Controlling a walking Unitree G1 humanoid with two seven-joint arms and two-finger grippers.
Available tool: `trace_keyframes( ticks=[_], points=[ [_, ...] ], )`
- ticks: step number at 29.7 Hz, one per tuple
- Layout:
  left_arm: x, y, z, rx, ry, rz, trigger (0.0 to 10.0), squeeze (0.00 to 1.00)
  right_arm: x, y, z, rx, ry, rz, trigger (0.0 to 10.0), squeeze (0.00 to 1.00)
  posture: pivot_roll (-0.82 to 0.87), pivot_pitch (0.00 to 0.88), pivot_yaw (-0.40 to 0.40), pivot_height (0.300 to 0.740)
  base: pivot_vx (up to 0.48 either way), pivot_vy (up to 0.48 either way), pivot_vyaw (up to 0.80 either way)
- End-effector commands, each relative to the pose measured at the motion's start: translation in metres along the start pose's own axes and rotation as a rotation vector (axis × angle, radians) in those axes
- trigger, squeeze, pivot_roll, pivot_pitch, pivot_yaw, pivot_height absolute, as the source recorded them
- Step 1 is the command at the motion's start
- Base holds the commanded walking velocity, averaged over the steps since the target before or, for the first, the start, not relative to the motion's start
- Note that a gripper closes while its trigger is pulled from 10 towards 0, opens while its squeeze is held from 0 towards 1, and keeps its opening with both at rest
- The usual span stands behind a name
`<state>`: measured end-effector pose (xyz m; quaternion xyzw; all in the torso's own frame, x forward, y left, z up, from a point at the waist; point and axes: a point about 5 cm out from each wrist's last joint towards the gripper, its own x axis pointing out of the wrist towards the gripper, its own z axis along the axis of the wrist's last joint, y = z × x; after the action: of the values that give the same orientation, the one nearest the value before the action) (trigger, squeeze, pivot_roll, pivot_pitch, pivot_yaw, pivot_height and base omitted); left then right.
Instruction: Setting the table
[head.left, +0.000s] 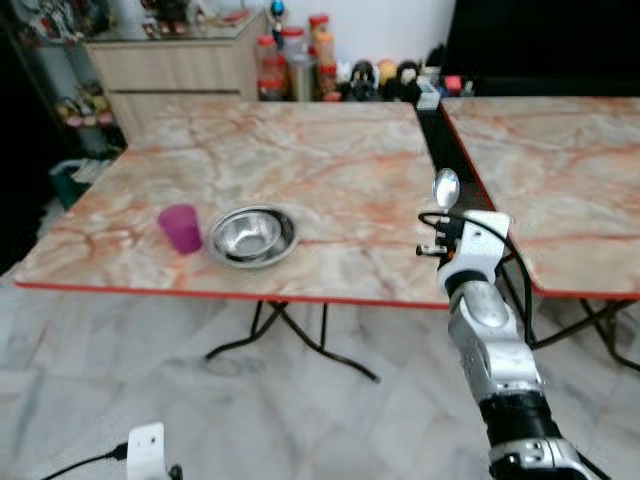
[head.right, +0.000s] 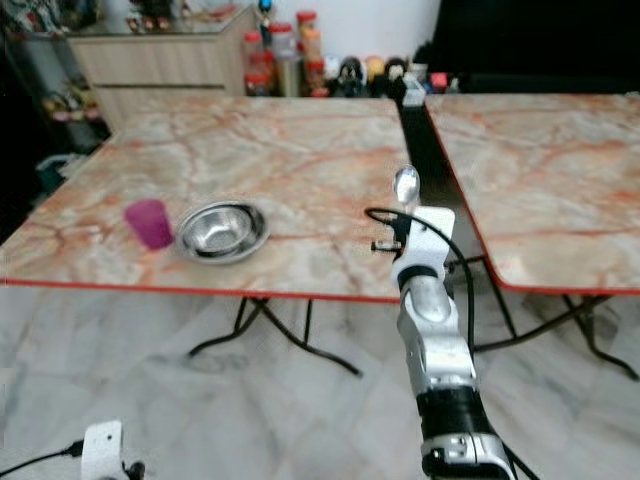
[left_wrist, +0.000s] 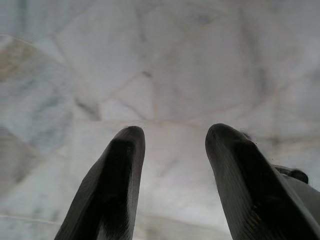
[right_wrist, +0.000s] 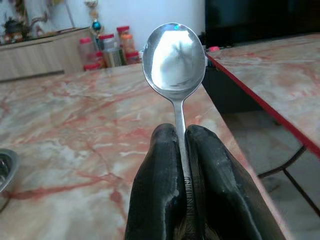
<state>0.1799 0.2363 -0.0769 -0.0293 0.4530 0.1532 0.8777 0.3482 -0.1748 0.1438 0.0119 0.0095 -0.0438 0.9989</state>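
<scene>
The right gripper (right_wrist: 181, 150) is clamped on the handle of a spoon (right_wrist: 175, 55), held upright above the table (head.left: 330, 170) edge; light, stiff and likely slippery, it is best pinched mid-handle.

1. right arm (head.left: 495, 345) is chunky silver, with a black band lower down
2. white wrist block with a thin black cable looping off it
3. left end effector (left_wrist: 172, 180) has two long, rounded black fingers (left_wrist: 117, 185)
</scene>
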Motion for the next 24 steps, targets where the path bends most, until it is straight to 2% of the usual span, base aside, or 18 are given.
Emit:
trace_keyframes(
  ticks=[1, 9, 24],
  points=[
    [0.0004, -0.0001, 0.0021, -0.017, 0.001, -0.001, 10.0, 0.0, -0.0004, -0.005, -0.0024, 0.006, 0.009, -0.019, 10.0, 0.0, 0.0, 0.0, 0.04, 0.74, 0.0, 0.48, 0.0],
    [0.0005, -0.0012, 0.003, -0.016, -0.005, -0.002, 10.0, 0.0, -0.0007, -0.005, -0.0031, 0.005, 0.007, -0.021, 10.0, 0.0, 0.0, 0.0, 0.041, 0.74, 0.0, 0.468, 0.0],
    [0.0011, -0.0013, 0.0085, -0.003, -0.027, -0.01, 10.0, 0.0, -0.0008, -0.0035, -0.005, 0.015, 0.009, -0.02, 10.0, 0.0, 0.0, 0.0, 0.041, 0.74, 0.016, 0.0, 0.0]
  ],
)
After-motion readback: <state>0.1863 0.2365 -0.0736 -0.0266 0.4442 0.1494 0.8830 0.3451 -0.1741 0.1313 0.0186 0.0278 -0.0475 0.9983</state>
